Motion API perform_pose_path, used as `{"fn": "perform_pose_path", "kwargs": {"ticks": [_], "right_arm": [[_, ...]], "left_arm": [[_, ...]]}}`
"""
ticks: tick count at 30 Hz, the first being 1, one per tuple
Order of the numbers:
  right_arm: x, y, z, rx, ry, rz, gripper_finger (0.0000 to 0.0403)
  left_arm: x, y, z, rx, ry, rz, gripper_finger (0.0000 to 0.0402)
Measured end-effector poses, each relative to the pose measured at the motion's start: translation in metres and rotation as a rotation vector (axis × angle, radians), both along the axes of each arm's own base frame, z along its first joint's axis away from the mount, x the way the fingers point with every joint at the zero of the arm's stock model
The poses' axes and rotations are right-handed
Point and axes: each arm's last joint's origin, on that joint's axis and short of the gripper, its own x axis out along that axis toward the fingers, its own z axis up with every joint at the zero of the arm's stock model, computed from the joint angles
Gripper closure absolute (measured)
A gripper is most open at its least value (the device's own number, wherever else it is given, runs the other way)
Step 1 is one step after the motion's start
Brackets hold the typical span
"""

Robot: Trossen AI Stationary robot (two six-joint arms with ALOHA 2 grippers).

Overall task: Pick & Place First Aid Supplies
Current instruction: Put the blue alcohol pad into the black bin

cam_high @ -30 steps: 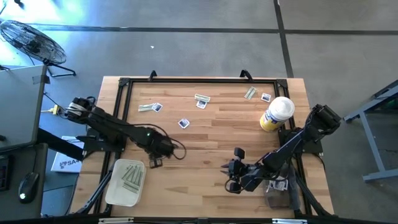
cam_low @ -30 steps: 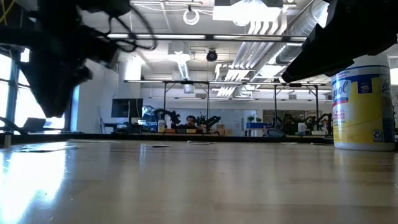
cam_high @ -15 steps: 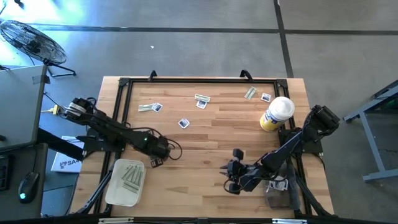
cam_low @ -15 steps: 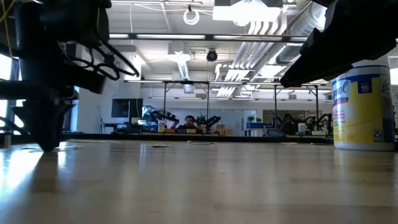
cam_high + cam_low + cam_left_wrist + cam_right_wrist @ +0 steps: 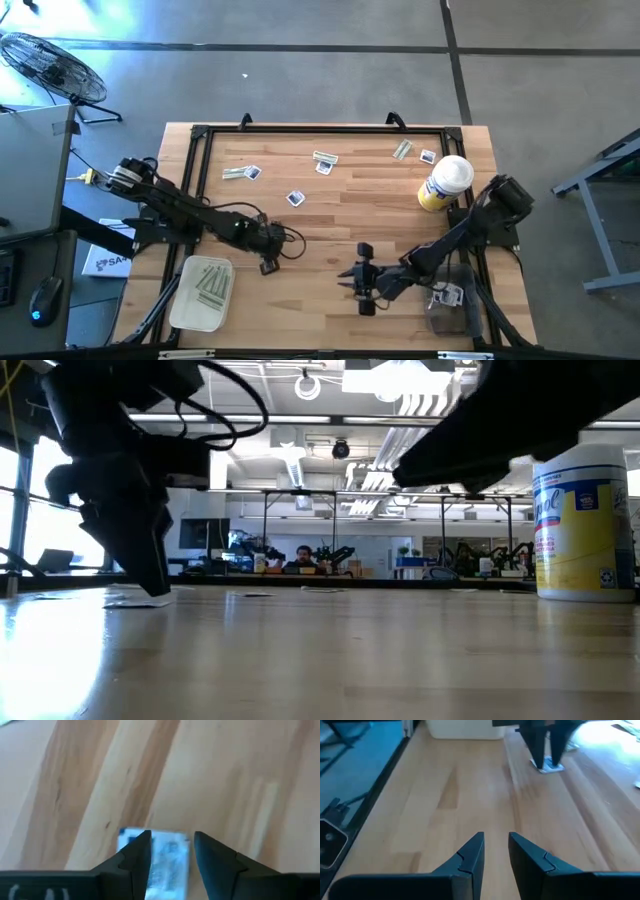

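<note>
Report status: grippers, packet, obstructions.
Left gripper open, straddling a white square packet on the table. Right gripper open, empty, low near front. Nothing obstructing.

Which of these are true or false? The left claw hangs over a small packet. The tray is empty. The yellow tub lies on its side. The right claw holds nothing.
1. True: the left gripper has a small square packet lying between its open fingers.
2. False: the white tray holds several pale strips.
3. False: the yellow tub stands upright.
4. True: the right gripper is open over bare wood, holding nothing.
</note>
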Motion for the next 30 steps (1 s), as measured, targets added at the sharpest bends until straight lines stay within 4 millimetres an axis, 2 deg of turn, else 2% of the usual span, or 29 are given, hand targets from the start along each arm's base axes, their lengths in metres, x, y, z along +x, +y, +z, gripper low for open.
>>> {"fn": "perform_pose_path", "kwargs": {"ticks": [2, 6, 9, 13, 17, 22, 30], "right_arm": [[0.007, -0.002, -0.007, 0.010, -0.008, 0.015, 0.0320], [0.018, -0.005, -0.014, 0.013, 0.013, 0.021, 0.0320], [0.024, -0.006, -0.016, 0.004, 0.018, 0.024, 0.0320], [0.028, -0.007, -0.017, -0.004, 0.015, 0.015, 0.0320], [0.031, -0.011, -0.018, -0.015, 0.008, 0.020, 0.0320], [0.038, -0.021, -0.017, 0.006, 0.009, 0.053, 0.0320], [0.062, -0.020, -0.011, -0.052, -0.005, 0.119, 0.0320]], "left_arm": [[0.002, -0.001, 0.006, 0.001, 0.021, -0.004, 0.0254], [-0.007, -0.001, 0.034, 0.054, 0.103, 0.024, 0.0254], [-0.024, 0.000, 0.039, 0.119, 0.205, 0.053, 0.0254], [-0.040, -0.002, 0.025, 0.150, 0.281, 0.088, 0.0254], [-0.040, -0.001, 0.007, 0.161, 0.201, 0.116, 0.0254], [-0.031, -0.002, -0.009, 0.161, 0.028, 0.118, 0.0254], [-0.011, -0.004, -0.028, 0.172, -0.074, 0.119, 0.0254]]}}
